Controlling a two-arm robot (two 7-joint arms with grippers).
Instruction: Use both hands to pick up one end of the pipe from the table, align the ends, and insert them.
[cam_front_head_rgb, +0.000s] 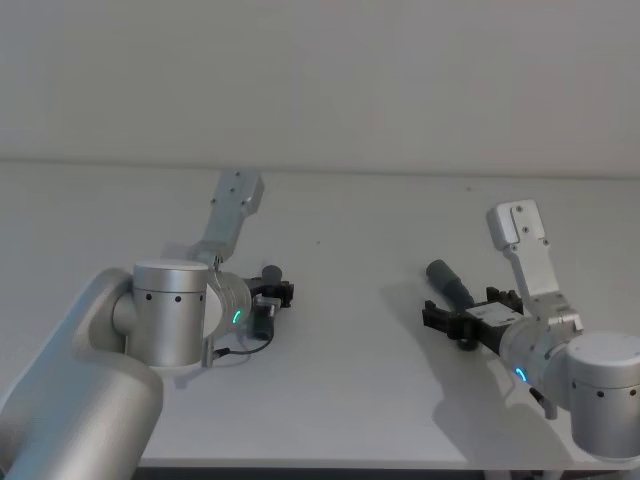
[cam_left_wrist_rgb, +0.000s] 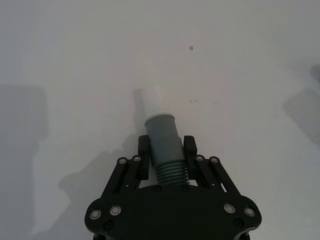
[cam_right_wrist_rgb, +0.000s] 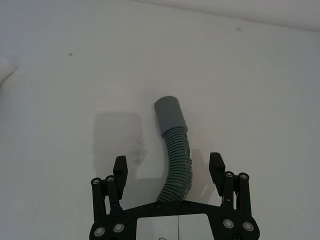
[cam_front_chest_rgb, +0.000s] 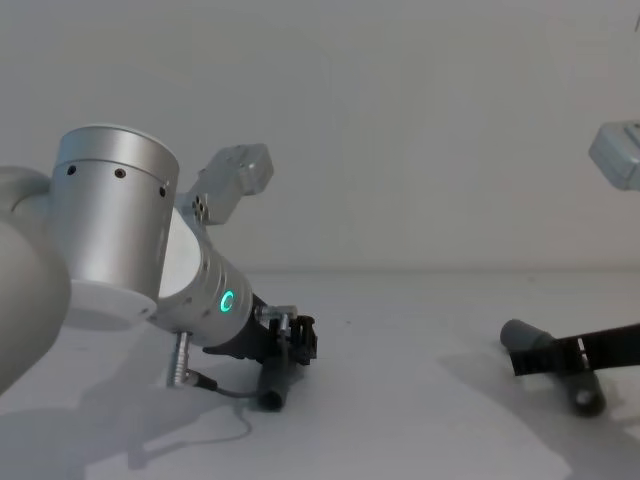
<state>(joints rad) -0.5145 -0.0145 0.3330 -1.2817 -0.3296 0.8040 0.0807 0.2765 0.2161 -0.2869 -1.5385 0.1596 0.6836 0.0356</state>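
Fingers (cam_left_wrist_rgb: 189, 148) of left gripper (cam_left_wrist_rgb: 166, 152): closed on the short piece (cam_left_wrist_rgb: 162, 136), pinching it where the cuff meets the ribs.
Fingers (cam_right_wrist_rgb: 216, 167) of right gripper (cam_right_wrist_rgb: 168, 166): wide apart, one on each side of the long piece (cam_right_wrist_rgb: 176, 150), touching neither side.
Place of left gripper: low over the surface (cam_front_head_rgb: 350, 400), left of centre.
Place of right gripper: low at the right, set astride the long piece.
Short piece: in the left grasp, white tip (cam_left_wrist_rgb: 154, 102) pointing away from the gripper; whether it hangs clear of the surface cannot be told.
Long piece: lying on the surface, curved, socket (cam_right_wrist_rgb: 169, 114) at the end away from the right gripper.
Ends: well apart, not yet aligned.
Done, as judged: one grasp of two.
Left to do, as judged: closing the right fingers, lifting, lining the tip up with the socket, pushing it in.
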